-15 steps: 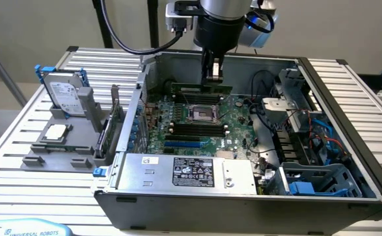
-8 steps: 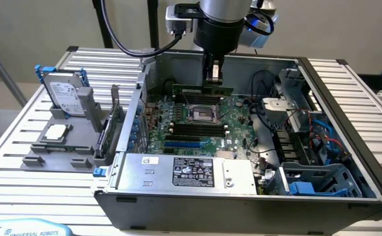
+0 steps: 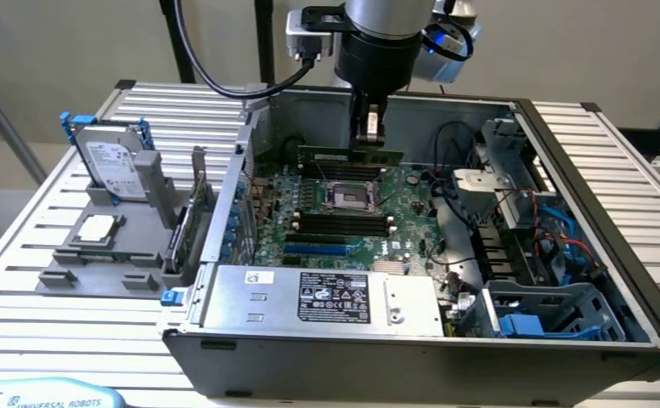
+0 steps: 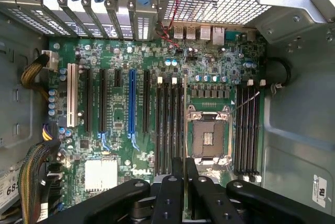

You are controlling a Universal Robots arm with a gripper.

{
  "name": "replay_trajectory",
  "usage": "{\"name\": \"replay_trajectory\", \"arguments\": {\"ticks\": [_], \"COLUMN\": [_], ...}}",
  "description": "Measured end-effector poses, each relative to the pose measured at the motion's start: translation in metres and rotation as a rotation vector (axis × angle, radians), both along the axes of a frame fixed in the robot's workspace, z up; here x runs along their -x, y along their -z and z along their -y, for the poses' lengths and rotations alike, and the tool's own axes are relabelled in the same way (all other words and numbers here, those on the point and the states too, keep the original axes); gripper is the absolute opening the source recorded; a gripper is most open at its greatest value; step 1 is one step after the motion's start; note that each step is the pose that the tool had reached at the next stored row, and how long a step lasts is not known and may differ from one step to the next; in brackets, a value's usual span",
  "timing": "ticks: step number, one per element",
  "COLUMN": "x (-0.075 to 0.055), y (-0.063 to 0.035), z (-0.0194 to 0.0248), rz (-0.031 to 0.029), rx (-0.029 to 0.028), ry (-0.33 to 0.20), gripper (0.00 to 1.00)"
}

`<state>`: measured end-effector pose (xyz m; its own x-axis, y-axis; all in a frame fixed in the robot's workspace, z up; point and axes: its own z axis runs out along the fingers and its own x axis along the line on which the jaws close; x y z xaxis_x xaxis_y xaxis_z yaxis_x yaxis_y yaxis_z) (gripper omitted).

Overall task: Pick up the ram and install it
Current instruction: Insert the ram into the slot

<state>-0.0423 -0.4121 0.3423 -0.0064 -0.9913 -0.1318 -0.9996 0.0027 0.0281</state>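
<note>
Exterior view: in the upper centre of the frame, the claw (image 3: 366, 146) is clamped on the ram (image 3: 324, 155). It holds the ram level above the motherboard (image 3: 352, 217) inside the open computer case (image 3: 420, 357), which stands on the counter (image 3: 35, 340).

Wrist view: the fingers (image 4: 177, 187) are drawn narrow, near the processor socket (image 4: 208, 137) and the memory slots (image 4: 170, 124).

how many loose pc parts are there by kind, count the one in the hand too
ram: 2, one gripped in the hand over the open case, one in the grey tray
hard drive: 1, standing in the grey tray
processor chip: 1, lying in the tray
expansion card: 1, on edge at the tray's case side
total: 5
</note>
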Motion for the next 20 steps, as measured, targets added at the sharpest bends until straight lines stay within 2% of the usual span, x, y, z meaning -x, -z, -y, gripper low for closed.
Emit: {"name": "replay_trajectory", "arguments": {"ticks": [6,7,12,14,20], "x": [0.000,0.000,0.000,0.000,0.002], "y": [0.0004,0.0011,0.0065,0.0094,0.0192], "z": [0.0000,0.0000,-0.0002,-0.0007,-0.0041], "rz": [0.0001,0.0002,0.0012,0.0016,0.0019], "rx": [0.0014,0.0047,0.0289,0.0347,0.0472], "ry": [0.000,0.000,0.000,0.000,0.005], "gripper": [0.13,0.13,0.13,0.13,0.13]}}
